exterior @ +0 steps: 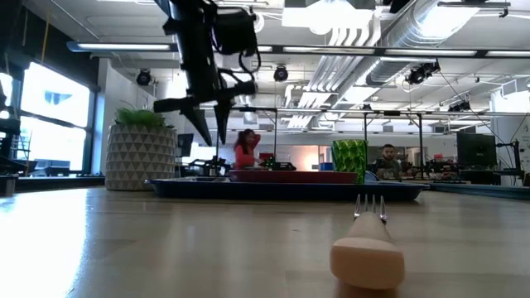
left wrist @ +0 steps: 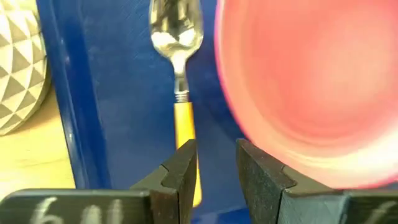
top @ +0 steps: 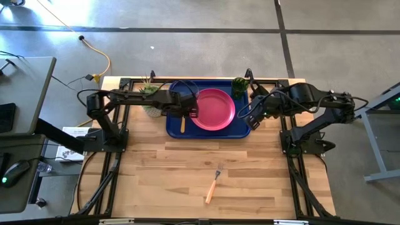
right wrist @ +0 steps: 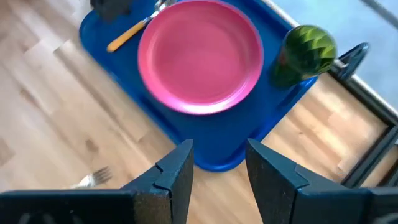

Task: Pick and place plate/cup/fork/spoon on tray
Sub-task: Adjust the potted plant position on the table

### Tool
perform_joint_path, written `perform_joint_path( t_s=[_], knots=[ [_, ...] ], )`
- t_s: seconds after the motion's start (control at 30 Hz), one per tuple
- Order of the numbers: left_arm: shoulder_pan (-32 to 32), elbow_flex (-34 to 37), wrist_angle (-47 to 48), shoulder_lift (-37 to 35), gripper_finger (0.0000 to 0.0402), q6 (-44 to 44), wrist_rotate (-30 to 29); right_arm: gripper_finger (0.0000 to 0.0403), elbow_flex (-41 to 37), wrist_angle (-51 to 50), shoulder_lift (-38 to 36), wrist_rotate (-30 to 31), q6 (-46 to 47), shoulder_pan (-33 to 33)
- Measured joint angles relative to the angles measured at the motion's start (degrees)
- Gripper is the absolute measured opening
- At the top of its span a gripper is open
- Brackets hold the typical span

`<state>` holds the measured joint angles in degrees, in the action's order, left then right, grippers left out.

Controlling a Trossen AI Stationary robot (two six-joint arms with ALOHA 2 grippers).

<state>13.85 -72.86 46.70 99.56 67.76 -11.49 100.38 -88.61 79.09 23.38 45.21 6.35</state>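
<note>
One plate, cup, spoon, fork, tray, plant pot.

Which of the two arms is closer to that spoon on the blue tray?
The left. Its end effector hovers open right over the spoon beside the plate; the right end effector waits off the tray's other end.

This is a large open office or lab. Beyond the wooden table run exposed ceiling ducts, strip lights and far rows of desks with monitors, where two people sit; the floor is bare concrete.
</note>
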Motion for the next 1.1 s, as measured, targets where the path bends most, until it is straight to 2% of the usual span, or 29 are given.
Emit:
perform_joint_path(
  t_s=[0.27,0.57,0.7,0.8,0.97,1.1],
  knots=[
    [-3.52,0.0,-0.28,-9.0,0.0103,-5.08,0.05,0.0138,0.0,0.15,0.0,-6.04,-2.2,0.02],
    [-6.9,0.0,0.75,-18.92,0.0104,-14.35,-6.57,0.0138,0.0,6.27,0.0,-6.47,0.38,0.02],
    [-5.86,0.0,2.47,-20.35,0.0104,-18.6,-5.62,0.0138,0.0,9.6,0.0,-6.44,4.03,0.0],
    [-5.26,0.0,7.29,-20.35,0.0103,-18.96,-5.71,0.0138,0.0,10.79,0.0,-5.41,6.32,0.02],
    [-3.35,0.07,15.01,-17.76,0.0103,-20.54,-7.09,0.0138,0.0,10.79,0.0,-1.83,11.47,0.02],
    [-1.69,0.06,15.62,-15.56,0.0104,-24.99,-7.2,0.0138,0.0,10.79,0.0,1.58,15.64,0.02]
  ],
)
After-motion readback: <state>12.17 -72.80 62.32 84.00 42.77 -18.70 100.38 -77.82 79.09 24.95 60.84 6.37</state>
